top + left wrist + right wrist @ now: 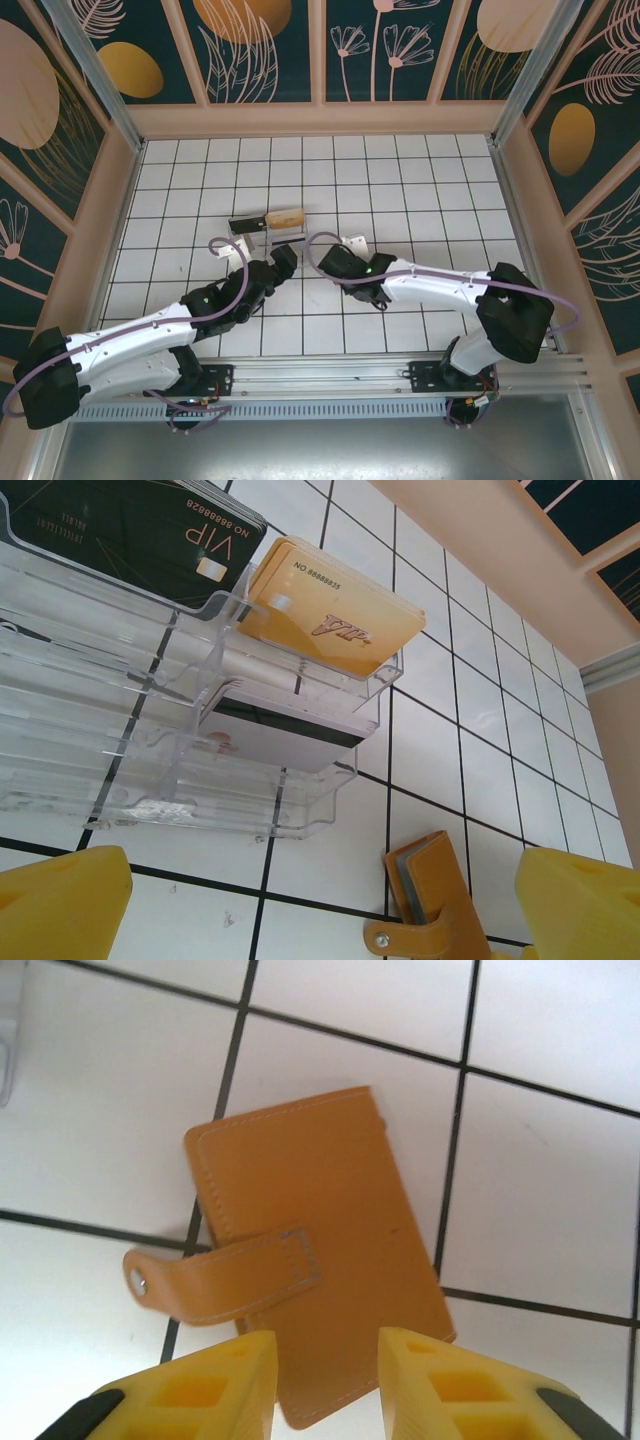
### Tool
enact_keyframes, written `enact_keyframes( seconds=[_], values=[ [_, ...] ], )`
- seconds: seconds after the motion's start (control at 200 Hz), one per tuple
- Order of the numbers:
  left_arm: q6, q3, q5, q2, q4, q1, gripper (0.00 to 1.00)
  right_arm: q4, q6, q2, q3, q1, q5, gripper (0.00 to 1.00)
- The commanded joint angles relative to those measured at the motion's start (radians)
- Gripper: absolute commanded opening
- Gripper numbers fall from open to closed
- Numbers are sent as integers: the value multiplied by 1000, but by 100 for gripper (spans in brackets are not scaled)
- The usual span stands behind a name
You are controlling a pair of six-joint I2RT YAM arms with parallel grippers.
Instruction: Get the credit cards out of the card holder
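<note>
Right gripper point(327, 1355) hangs spread over the closed card holder point(310, 1200) — pinching that flat edge, I could skid it across the table point(540, 1020) or snag its strap point(225, 1275)

Left hand point(284, 256) near clear tray point(262, 236)

A: What is the table point(420, 190) like?
B: White tiles point(190, 175), black grid lines, flat and matte.
A: And the walls point(260, 70)?
B: Dark teal panels point(400, 70) on three sides, drawn over with pale flowers and feathery leaves, plus gold and peach discs point(130, 68). Pale beams point(320, 118) frame each panel and run along the base.
A: Any metal?
B: Silver posts point(93, 70) rise at both back corners. A slotted rail point(330, 373) crosses the near edge, with a grey sheet point(330, 450) below it.
A: The light?
B: Bright and even; shadows on the tiles are soft.
</note>
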Motion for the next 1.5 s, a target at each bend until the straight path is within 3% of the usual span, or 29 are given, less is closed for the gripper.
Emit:
enact_keyframes(
  seconds=[0.0, 0.28, 0.49, 0.606, 0.886, 1.046, 1.206, 1.496],
  values=[
    [5, -9, -2, 4, 13, 7, 99, 17, -40, 28, -27, 11, -30, 36],
    [4, -10, 0, 4, 13, 7, 99, 29, -68, 102, -24, 24, -27, 44],
    [2, -12, 1, 3, 12, 7, 99, 7, -58, 155, -18, 21, 12, 43],
    [2, -12, -2, 0, 11, 7, 99, 2, -53, 178, -19, 21, 24, 35],
    [3, -12, -3, -1, 11, 7, 99, -4, -54, 138, -10, 24, 5, 0],
    [7, -6, -2, 6, 14, 7, 99, -34, -44, 111, 27, 45, -12, 0],
    [14, 0, -5, -1, 10, 6, 99, -38, -41, 43, 77, 54, -90, 0],
    [49, 32, -18, -5, -18, 7, 99, 88, -26, -77, 99, 20, -360, 0]
  ],
)
